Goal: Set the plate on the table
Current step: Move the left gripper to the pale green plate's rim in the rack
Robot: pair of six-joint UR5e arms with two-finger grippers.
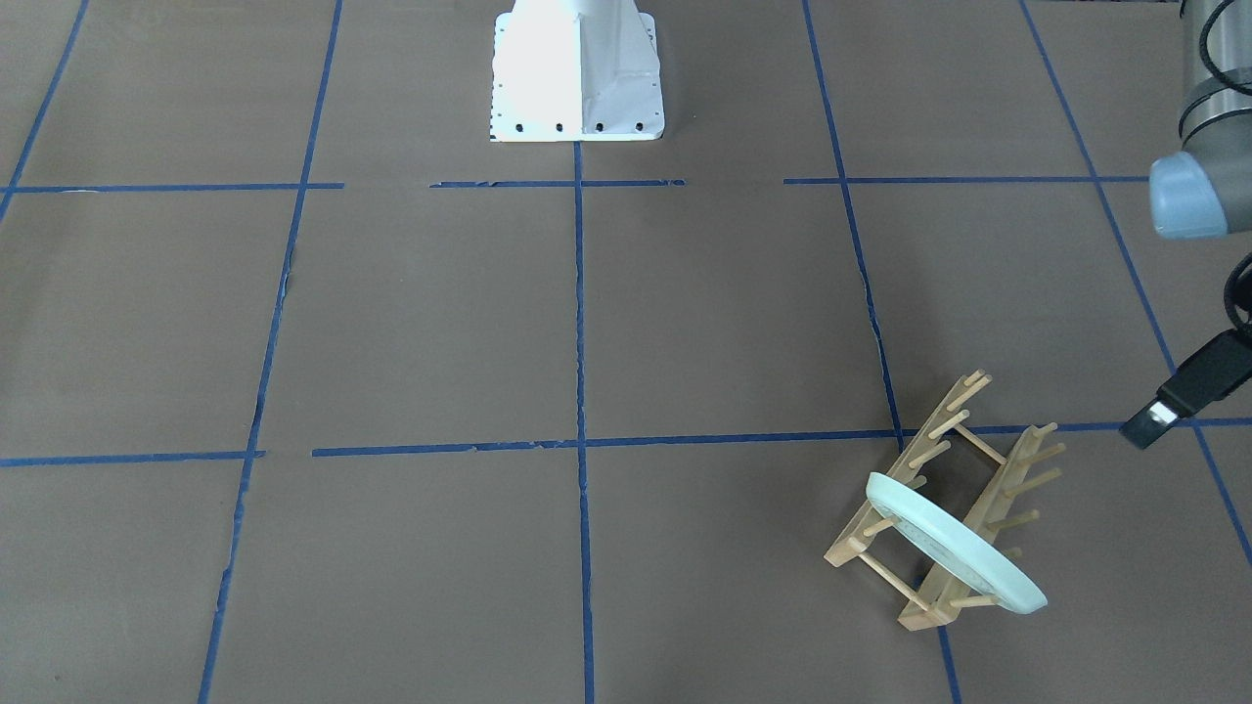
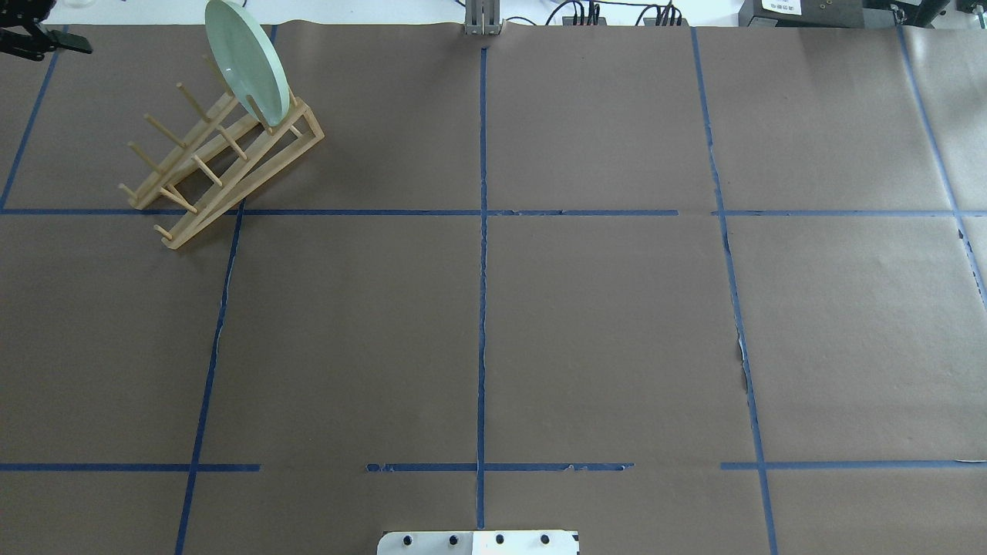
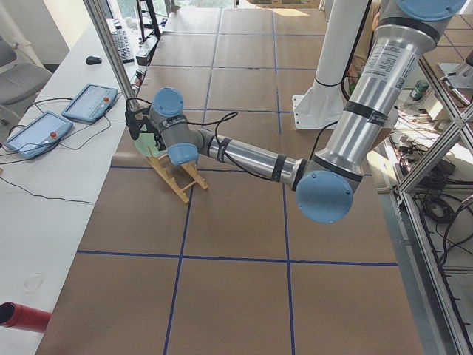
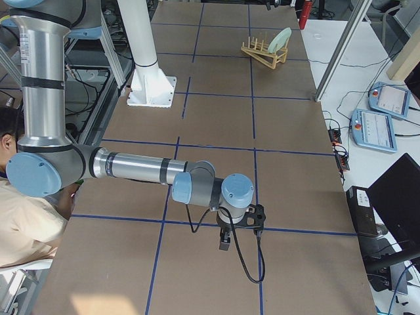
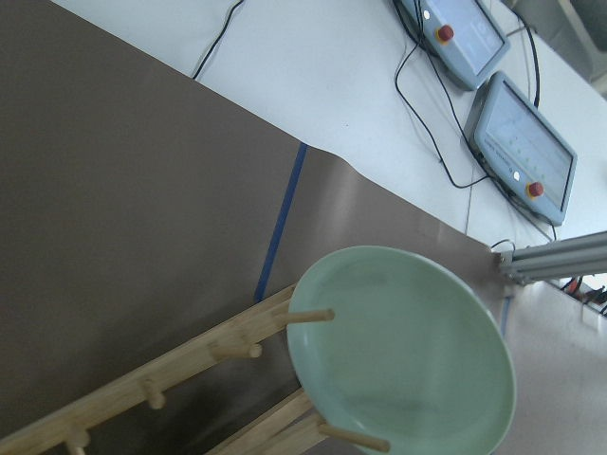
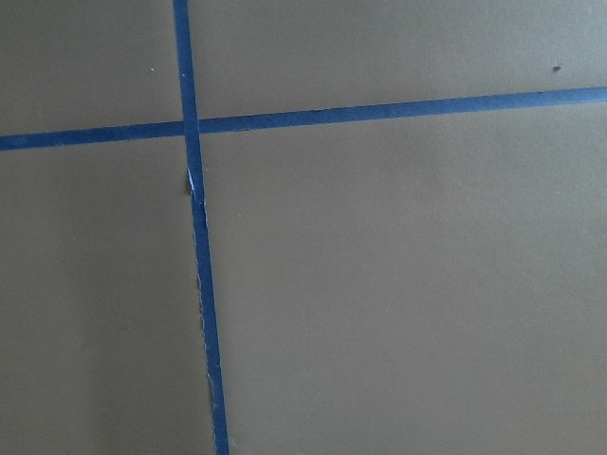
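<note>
Left gripper (image 2: 46, 42) beside rack (image 2: 231, 154), right gripper (image 4: 225, 241) above brown-paper table (image 2: 601, 324), both open, smooth round mint plate (image 5: 408, 351) standing between wooden pegs (image 5: 308, 315)

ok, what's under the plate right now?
The wooden rack: the plate stands on edge between its end pegs, and the rack sits on the table. Whether its lower rim reaches the table through the rack is hidden.

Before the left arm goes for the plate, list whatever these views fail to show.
Left gripper: only a small dark shape beside its wrist in the exterior left view; it is open.
Right gripper: seen only in the exterior right view, tiny under its wrist; it is open.
Plate: in the exterior left view the left arm covers nearly all of it.
</note>
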